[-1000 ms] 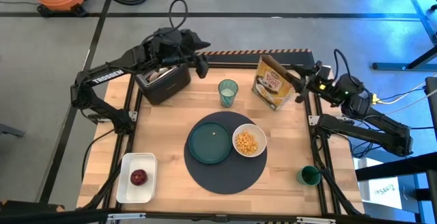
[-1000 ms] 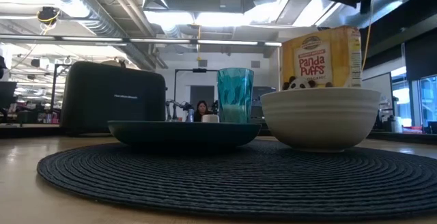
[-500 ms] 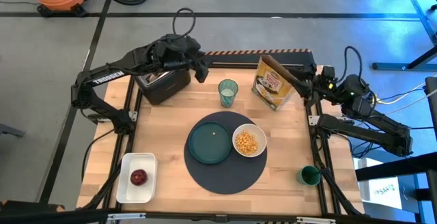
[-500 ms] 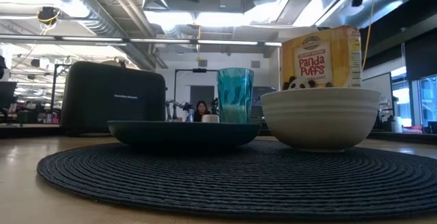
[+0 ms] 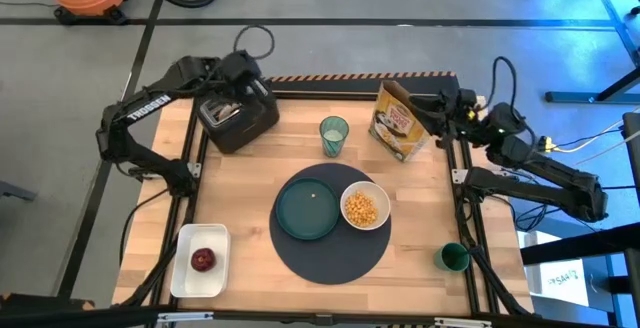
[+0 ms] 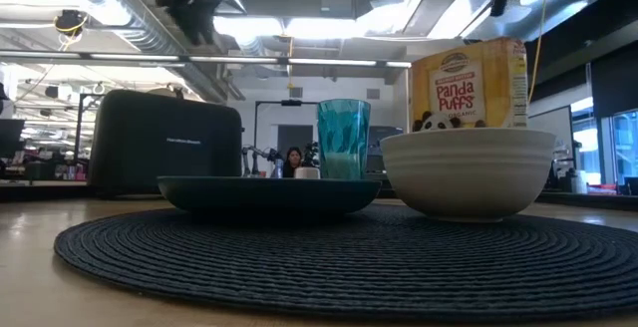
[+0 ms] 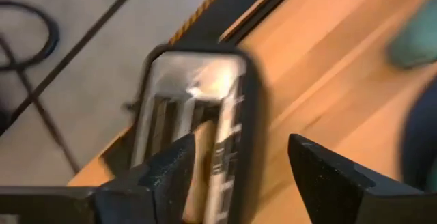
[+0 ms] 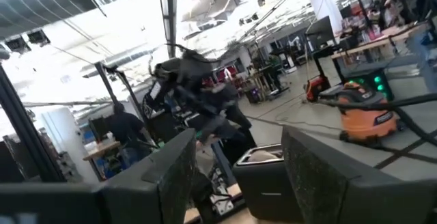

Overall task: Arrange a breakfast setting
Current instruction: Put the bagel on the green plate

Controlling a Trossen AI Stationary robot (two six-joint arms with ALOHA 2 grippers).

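The dark-blue mat (image 5: 330, 243) lies at the table's middle and carries the teal plate (image 5: 308, 209) and the white bowl (image 5: 365, 206) of yellow cereal (image 5: 361, 207). The red fruit (image 5: 203, 259) lies in the white tray (image 5: 200, 260). The dark-green mug (image 5: 452, 258) stands near right. A tan bagel piece (image 7: 201, 157) sticks up in the black toaster's slot (image 5: 238, 118). My left gripper (image 5: 255, 86) is open and empty above the toaster, as its wrist view (image 7: 235, 183) shows. My right gripper (image 5: 438, 103) is open and empty beside the cereal box (image 5: 400, 120). I see no teal utensil.
A teal tumbler (image 5: 334, 135) stands between the toaster and the cereal box, behind the mat. The box stands at the far right, close to my right gripper. Bare wood shows at the near edge and left of the mat. People show in the room beyond (image 8: 126, 132).
My left gripper has gone from the toaster's right side toward the table's far left corner and now hangs over the toaster's top. My right gripper has shifted a little toward the far edge, next to the cereal box. Nothing on the table has moved.
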